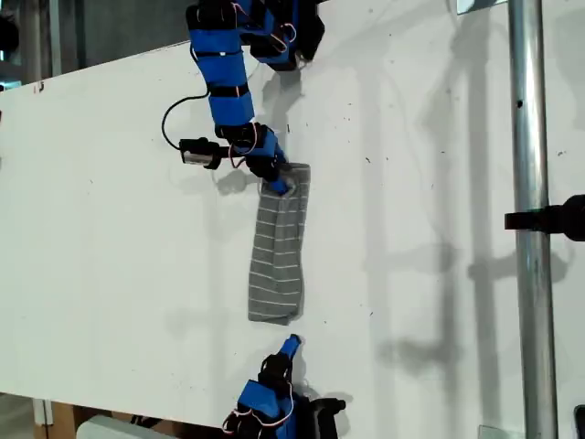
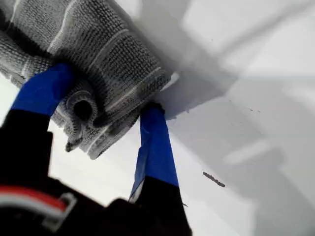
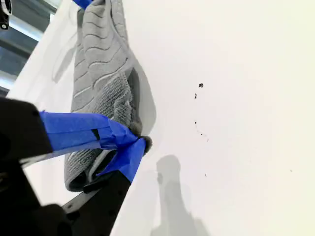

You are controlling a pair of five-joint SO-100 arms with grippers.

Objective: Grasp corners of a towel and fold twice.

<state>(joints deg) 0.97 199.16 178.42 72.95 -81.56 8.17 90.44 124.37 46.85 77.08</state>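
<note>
The grey striped towel lies folded into a narrow strip on the white table. My first gripper sits at the strip's far end. In the first wrist view, my first gripper has its blue fingers closed around a bunched, hemmed end of the towel. My second gripper is near the table's front edge, a little beyond the strip's near end. In the second wrist view, my second gripper has its tips together, and the towel stretches away behind them.
A metal pole with a black clamp runs down the exterior view's right. A black cable loop hangs beside the first arm. Small dark specks mark the table.
</note>
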